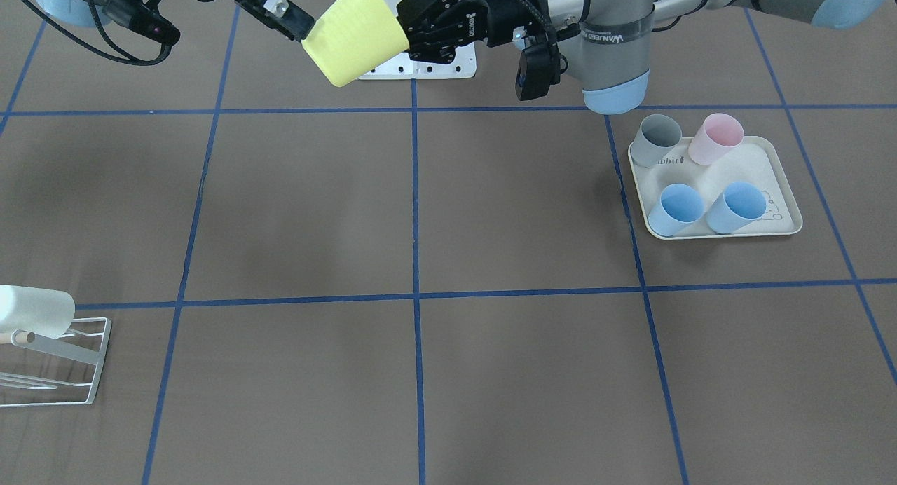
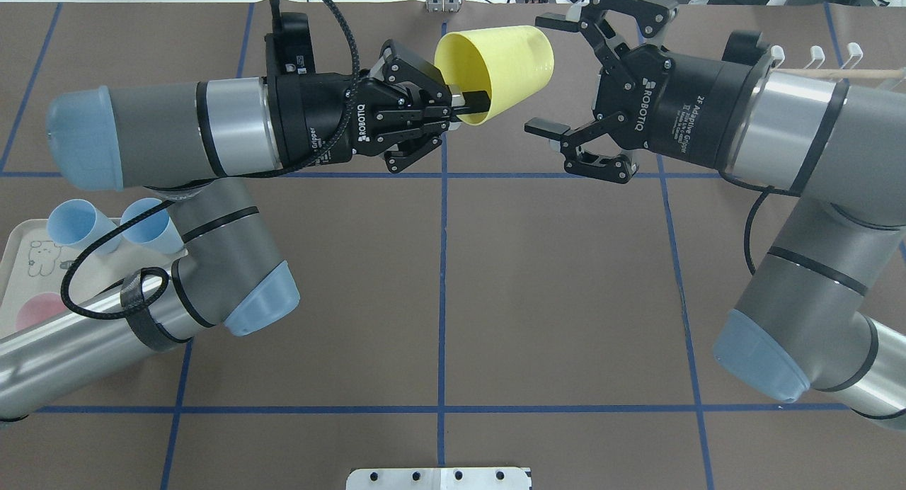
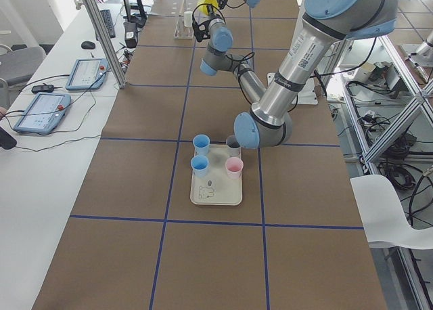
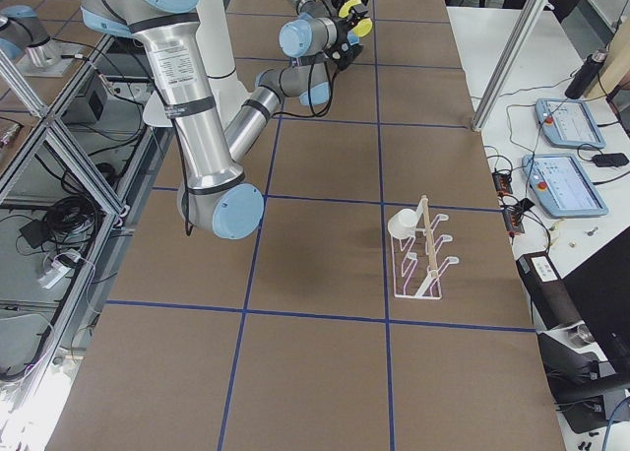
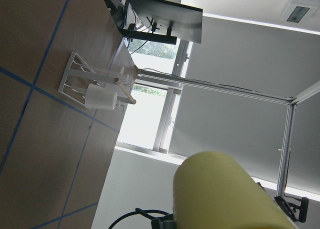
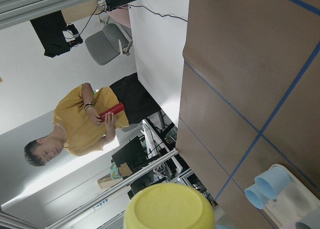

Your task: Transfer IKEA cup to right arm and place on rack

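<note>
The yellow IKEA cup point(image 2: 499, 65) hangs on its side in the air above the far middle of the table. My left gripper point(image 2: 467, 107) is shut on its rim, one finger inside the mouth. My right gripper point(image 2: 552, 76) is open, its two fingers spread on either side of the cup's base without closing on it. The cup's side fills the bottom of the left wrist view point(image 5: 220, 189), and its base shows low in the right wrist view point(image 6: 167, 206). The white wire rack point(image 1: 56, 359) stands on my right side of the table with a white cup point(image 1: 35, 310) on it.
A cream tray point(image 1: 760, 159) on my left side holds a grey cup point(image 1: 655, 140), a pink cup point(image 1: 715, 138) and two blue cups point(image 1: 676, 209). A white mounting plate point(image 2: 439, 478) lies at the table's near edge. A person point(image 6: 85, 124) stands beyond the table.
</note>
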You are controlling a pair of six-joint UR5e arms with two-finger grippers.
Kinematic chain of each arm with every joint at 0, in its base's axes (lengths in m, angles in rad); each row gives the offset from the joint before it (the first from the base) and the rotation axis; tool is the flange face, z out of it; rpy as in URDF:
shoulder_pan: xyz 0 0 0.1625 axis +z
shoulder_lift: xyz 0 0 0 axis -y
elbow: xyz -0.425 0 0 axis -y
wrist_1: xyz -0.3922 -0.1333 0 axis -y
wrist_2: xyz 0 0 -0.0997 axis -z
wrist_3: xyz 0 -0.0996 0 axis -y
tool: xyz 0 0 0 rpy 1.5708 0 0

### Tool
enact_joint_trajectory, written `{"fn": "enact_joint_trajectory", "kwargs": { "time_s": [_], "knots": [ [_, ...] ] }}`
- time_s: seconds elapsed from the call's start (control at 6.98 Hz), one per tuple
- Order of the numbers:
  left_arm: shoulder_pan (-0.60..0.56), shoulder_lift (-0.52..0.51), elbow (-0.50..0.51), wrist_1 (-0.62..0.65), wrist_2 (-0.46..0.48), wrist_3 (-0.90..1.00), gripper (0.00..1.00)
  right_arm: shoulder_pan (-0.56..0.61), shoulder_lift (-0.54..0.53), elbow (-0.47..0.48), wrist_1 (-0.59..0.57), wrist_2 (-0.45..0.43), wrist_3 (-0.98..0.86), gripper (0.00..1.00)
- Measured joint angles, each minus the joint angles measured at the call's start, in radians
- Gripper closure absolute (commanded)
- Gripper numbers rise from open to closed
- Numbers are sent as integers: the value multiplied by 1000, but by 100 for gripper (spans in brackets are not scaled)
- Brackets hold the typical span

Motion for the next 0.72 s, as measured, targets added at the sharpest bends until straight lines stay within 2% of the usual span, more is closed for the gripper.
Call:
{"fn": "enact_joint_trajectory", "kwargs": {
  "time_s": [0.72],
  "knots": [
    [19, -4, -1, -1, -1, -2, 100, -2, -1, -3, 1, -2, 15, 0]
  ]
}}
